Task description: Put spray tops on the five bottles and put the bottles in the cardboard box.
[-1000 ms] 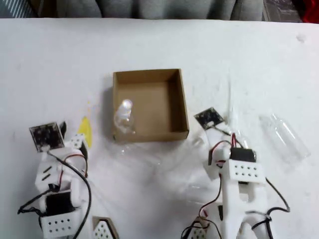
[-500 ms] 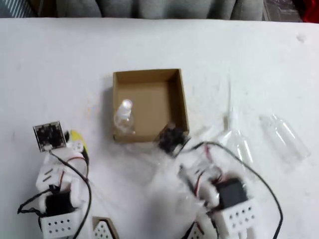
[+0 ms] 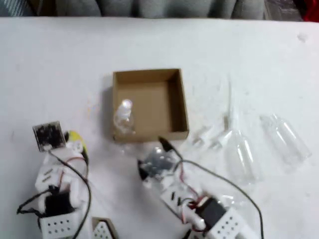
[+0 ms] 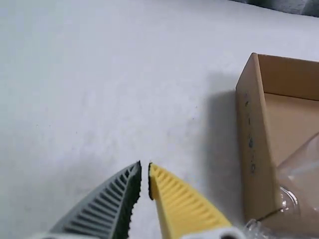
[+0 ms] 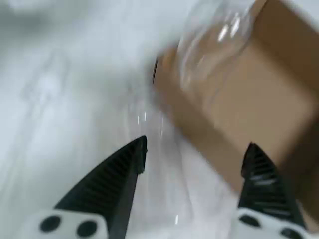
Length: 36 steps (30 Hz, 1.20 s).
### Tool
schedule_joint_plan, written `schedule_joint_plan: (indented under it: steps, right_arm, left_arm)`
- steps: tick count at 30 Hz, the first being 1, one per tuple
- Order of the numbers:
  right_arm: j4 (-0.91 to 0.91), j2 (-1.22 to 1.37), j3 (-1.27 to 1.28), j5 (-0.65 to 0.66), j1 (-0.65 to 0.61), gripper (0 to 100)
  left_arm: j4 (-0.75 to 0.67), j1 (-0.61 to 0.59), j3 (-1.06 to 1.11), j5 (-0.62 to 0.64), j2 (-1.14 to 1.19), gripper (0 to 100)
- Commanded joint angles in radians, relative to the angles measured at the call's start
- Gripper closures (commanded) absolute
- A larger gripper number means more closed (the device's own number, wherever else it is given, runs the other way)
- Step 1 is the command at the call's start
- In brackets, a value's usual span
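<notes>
step: likely grasping bottle [image 5: 159,164] lying just beside box [image 5: 249,99] | right gripper [image 5: 194,154]: spread wide, holding nothing; straddle bottle squarely before squeezing | left gripper [image 4: 144,181]: pinched together, holding nothing

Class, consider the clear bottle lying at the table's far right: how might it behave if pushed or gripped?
The clear bottle lies on its side, so a push would probably roll it. It looks empty, so likely light. Its glossy wall may slip when gripped.
</notes>
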Motion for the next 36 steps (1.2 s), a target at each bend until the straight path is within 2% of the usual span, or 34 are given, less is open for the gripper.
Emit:
schedule_joint_plan:
  steps: [1,6,21,26,31,33,36]
  right_arm:
    - [-0.117,-0.033,0.011,-0.106,-0.001,72.2]
    - [-0.225,-0.054,0.014,-0.178,-0.001,72.2]
    - [-0.381,-0.053,0.009,-0.169,-0.035,72.2]
    - [-0.377,-0.051,-0.052,-0.169,-0.031,72.2]
    - [-0.232,-0.051,-0.173,-0.169,0.013,72.3]
    - [-0.15,-0.051,-0.236,-0.175,0.096,73.0]
    - [-0.008,-0.053,-0.331,-0.172,0.249,81.7]
  left_arm:
    - [0.008,-0.01,-0.003,-0.009,-0.016,98]
    - [0.008,-0.01,-0.003,-0.011,-0.016,98]
    - [0.008,-0.008,-0.003,-0.011,-0.016,98]
    - [0.008,-0.008,-0.003,-0.011,-0.016,98]
    - [0.008,-0.008,-0.003,-0.011,-0.016,98]
    - [0.008,-0.008,-0.003,-0.011,-0.016,98]
    - [0.008,-0.004,-0.003,-0.005,-0.016,98]
